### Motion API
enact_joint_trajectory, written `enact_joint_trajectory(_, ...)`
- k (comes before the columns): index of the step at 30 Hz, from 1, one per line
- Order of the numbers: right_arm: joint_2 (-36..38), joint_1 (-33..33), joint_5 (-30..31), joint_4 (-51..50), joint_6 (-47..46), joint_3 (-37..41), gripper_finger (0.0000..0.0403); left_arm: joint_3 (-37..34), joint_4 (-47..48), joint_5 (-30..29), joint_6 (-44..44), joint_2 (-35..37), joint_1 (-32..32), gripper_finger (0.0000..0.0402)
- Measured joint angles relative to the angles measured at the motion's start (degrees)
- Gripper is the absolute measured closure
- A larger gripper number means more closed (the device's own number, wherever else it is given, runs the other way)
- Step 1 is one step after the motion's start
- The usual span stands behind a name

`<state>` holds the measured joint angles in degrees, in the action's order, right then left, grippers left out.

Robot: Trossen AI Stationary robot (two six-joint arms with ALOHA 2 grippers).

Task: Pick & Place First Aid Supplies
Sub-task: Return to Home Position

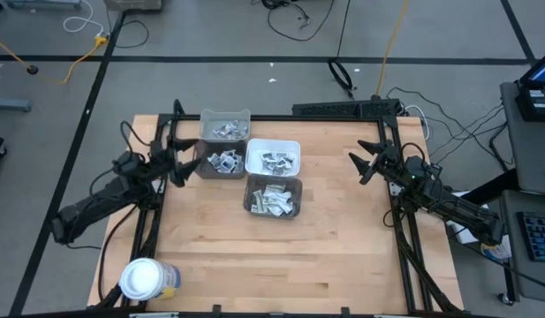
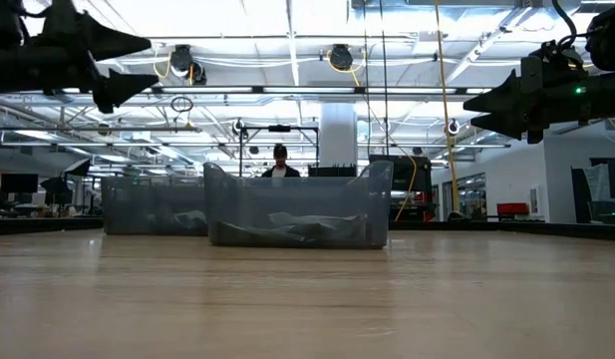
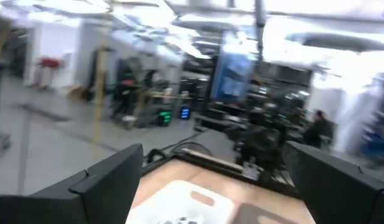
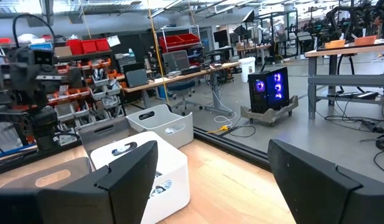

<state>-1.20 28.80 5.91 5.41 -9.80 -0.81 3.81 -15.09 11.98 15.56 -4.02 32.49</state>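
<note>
Inside the bins (image 1: 272,143), packets (image 1: 274,200) carry print too small to read.

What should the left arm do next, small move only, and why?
Probably lower and level the left tool slightly about where it is, to rest like the right one. It hovers open and empty beside a grey bin, the packets lie inside the bins, and I see none loose on the table. The right tool is open too, clear of the bins.
</note>
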Motion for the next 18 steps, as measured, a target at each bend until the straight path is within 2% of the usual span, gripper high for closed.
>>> enact_joint_trajectory(4, 0.0, 0.0, 0.0, 0.0, 0.0, 0.0, 0.0105, -1.8, 0.0, 5.8, -2.2, 2.9, 0.0, 0.0009)
enact_joint_trajectory(12, 0.0, 0.0, 0.0, 0.0, 0.0, 0.0, 0.0105, -3.0, 2.2, 5.4, -1.8, 3.8, 0.0, 0.0009)
enact_joint_trajectory(15, 0.0, 0.0, 0.0, 0.0, 0.0, 0.0, 0.0105, -3.0, 5.5, 2.8, -3.0, 3.8, 0.0, 0.0009)
enact_joint_trajectory(18, 0.0, 0.0, 0.0, 0.0, 0.0, 0.0, 0.0105, -3.0, 7.9, -2.7, -3.2, 3.8, 0.0, 0.0009)
